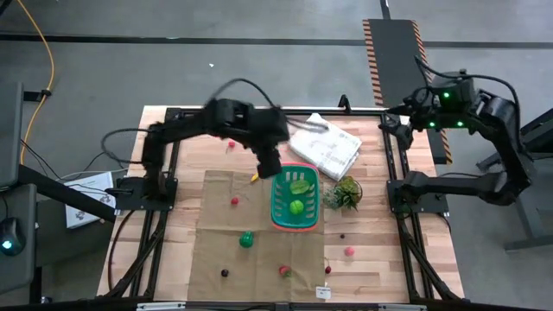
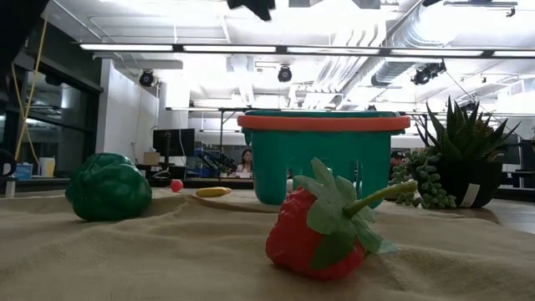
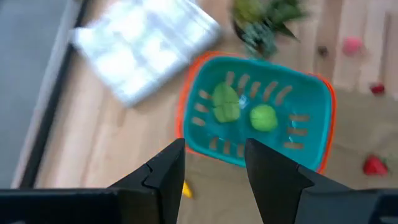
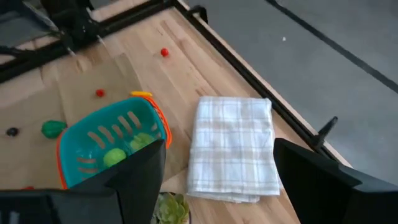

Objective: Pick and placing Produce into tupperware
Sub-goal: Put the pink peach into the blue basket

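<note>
The left claw, spread and empty above the basket, has yet to grab the yellow piece.

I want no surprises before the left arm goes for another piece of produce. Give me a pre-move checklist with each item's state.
1. Left gripper empty: ok; fingers apart, nothing between them, hovering beside the basket's rim.
2. Teal basket upright on the burlap mat: ok.
3. Pieces already inside: ok; a green leafy piece and a green round piece lie on the basket floor.
4. Nearest piece reachable: ok; the yellow-orange piece lies on the mat just beside the gripper.
5. Right gripper clear of the work area: ok; open, parked high at the table's far right corner.
6. Strawberry unobstructed: ok.
</note>
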